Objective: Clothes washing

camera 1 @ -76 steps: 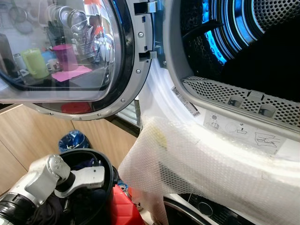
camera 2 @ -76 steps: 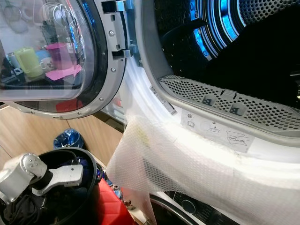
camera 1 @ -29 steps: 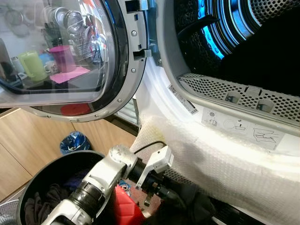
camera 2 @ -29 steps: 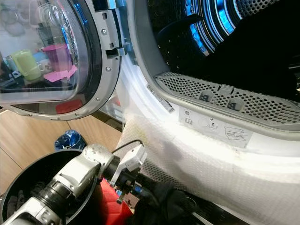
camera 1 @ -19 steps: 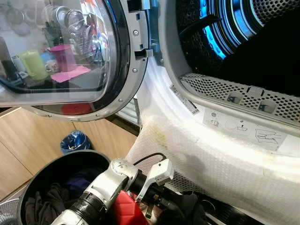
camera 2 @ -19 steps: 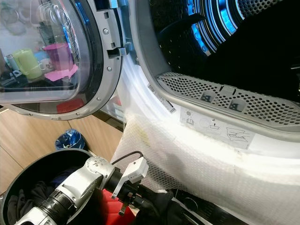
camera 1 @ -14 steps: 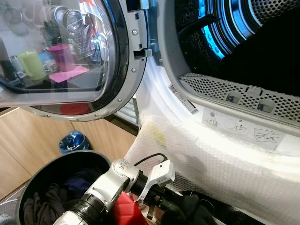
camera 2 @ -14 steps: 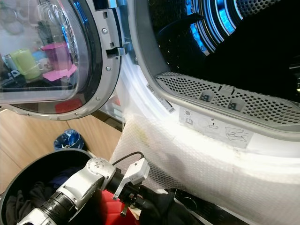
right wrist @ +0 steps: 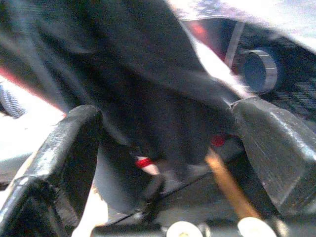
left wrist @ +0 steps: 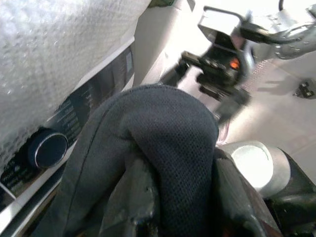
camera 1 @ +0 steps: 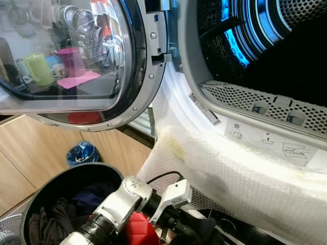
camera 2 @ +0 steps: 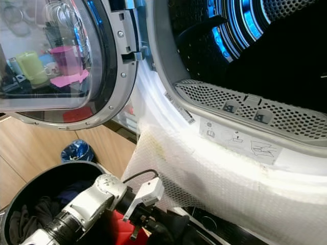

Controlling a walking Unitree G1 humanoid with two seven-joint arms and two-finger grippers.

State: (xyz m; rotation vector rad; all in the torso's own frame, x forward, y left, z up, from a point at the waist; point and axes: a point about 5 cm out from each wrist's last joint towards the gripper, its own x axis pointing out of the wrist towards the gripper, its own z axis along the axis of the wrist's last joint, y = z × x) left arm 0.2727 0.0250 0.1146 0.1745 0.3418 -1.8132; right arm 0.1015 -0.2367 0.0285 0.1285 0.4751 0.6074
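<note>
Below the open dryer drum (camera 1: 265,46), a dark garment (left wrist: 163,148) is gripped by the left gripper's (left wrist: 180,210) jaws; the right gripper's (right wrist: 163,158) jaws are spread around it.

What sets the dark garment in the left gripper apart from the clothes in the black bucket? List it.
The dark garment hangs bunched from the left gripper, held up beside the lower machine's dial under the bubble wrap; the bucket clothes lie loose at the bottom of the black bucket. The garment is one gripped piece; the bucket clothes are an ungripped heap. Both are dark fabric.
</note>
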